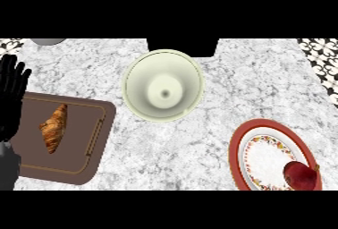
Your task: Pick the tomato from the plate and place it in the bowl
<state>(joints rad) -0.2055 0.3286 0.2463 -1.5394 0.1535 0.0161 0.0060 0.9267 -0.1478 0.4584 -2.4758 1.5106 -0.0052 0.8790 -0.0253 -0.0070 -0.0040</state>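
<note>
Tomato (301,175) on red-rimmed plate (264,129) right of the bowl (163,85) (pale green), left hand (12,96) spread, resting far left of the bowl

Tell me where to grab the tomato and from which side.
Grip the tomato round its widest part, coming from above. It is round and smooth and sits at the plate's near right edge, so the raised red rim likely blocks a low side approach. No right hand shows; the left hand rests open at the far left.
</note>
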